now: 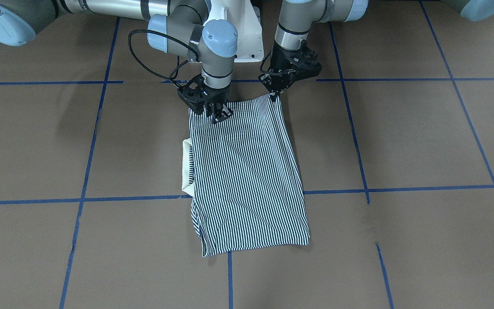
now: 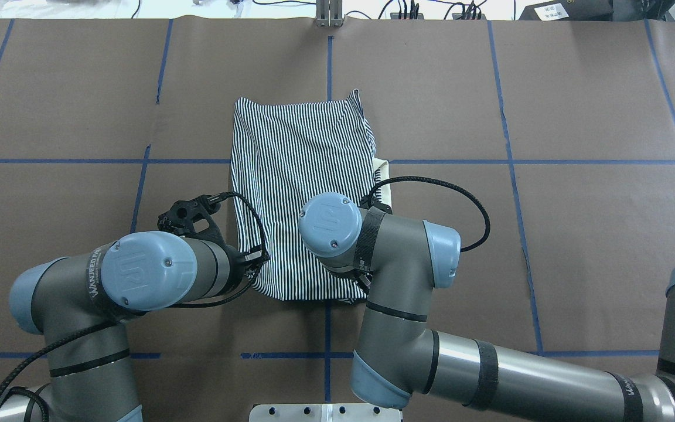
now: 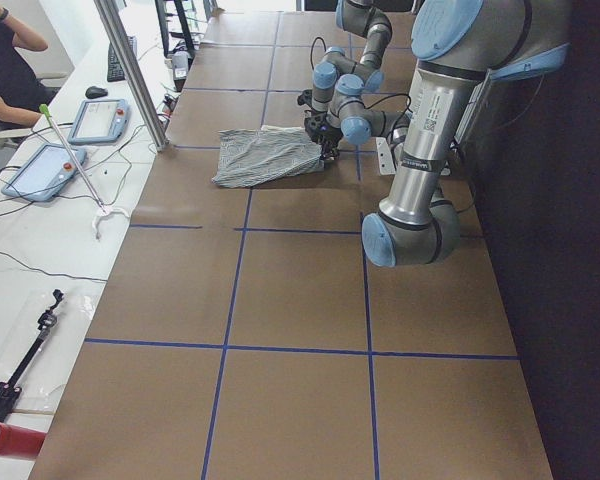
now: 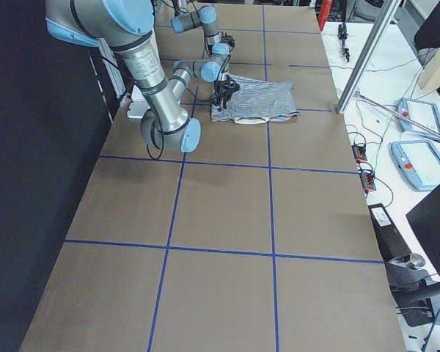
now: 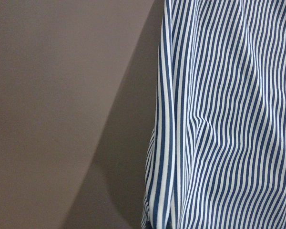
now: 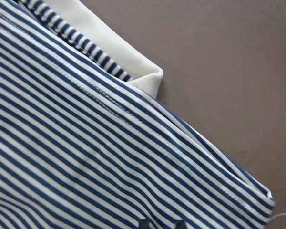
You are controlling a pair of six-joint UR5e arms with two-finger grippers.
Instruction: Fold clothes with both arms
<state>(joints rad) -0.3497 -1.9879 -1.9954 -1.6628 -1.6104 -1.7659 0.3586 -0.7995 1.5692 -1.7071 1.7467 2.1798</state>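
Left end effector [image 1: 275,96] pinches one corner of folded navy-striped polo [image 1: 247,171].

Both arms were grey tubes with bare silver on the long links and pale blue round caps at the joints. The left arm [image 2: 138,275] bore white lettering round its cap ring and a UR mark on the cap. The right arm [image 2: 402,264] showed the same mark, small cap screws and black straps round its silver link. A black cable looped from each wrist. The left pincer [image 1: 275,95] and right pincer [image 1: 218,113] were black, pierced with round holes.
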